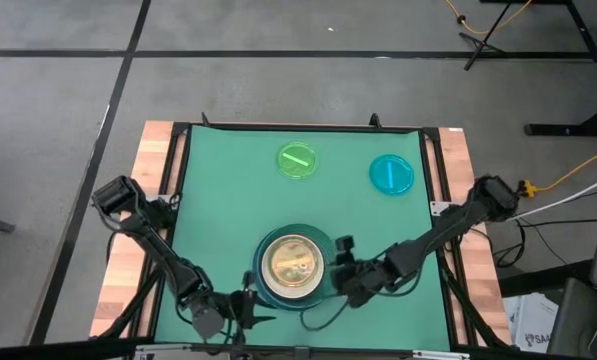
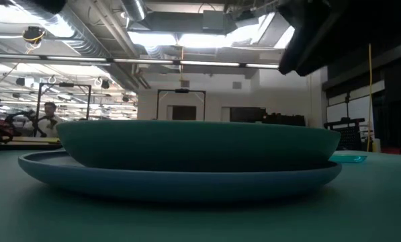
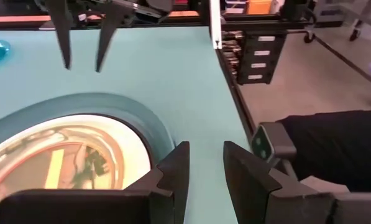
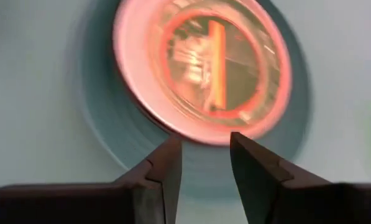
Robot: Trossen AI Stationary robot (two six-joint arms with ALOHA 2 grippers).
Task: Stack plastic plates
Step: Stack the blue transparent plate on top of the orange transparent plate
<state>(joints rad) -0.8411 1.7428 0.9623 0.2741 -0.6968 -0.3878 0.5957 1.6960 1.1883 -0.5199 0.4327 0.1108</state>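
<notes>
Plates sit stacked (image 1: 292, 265) at the mat's (image 1: 218, 180) near-centre, an orange one (image 4: 204, 68) on top. Green plate (image 1: 298, 160) and blue plate (image 1: 391, 173) lie apart at the far side. Right gripper (image 1: 340, 272) hovers beside the stack, fingers narrowly apart, empty. Left gripper (image 1: 250, 305) waits nearby, likewise.

dark jointed arms (image 1: 153, 240); black angular fingers (image 3: 173, 177)

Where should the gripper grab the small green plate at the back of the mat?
Probably the rim. The green plate lies flat and alone on the mat, so any edge is free. The near edge faces both arms; pinch the raised lip there, fingers coming down from above.
</notes>
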